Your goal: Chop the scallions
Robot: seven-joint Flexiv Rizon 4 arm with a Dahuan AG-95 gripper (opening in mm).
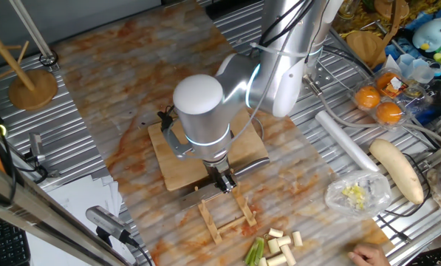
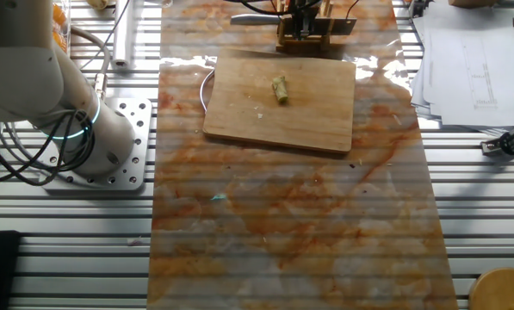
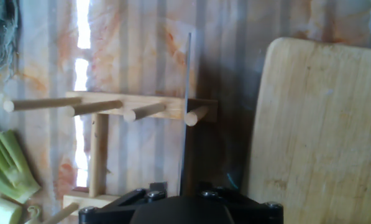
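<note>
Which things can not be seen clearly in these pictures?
- Gripper: in one fixed view the arm covers its fingers; in the hand view they are cut off at the bottom edge, so open or shut is unclear.
- Scallion piece on the cutting board: too small to judge the cut.
- Pile of scallions: cropped by the frame edge.

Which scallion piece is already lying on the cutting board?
The single scallion piece near the middle of the board. The other pieces lie in a heap on the table beyond the wooden rack, off the board.
</note>
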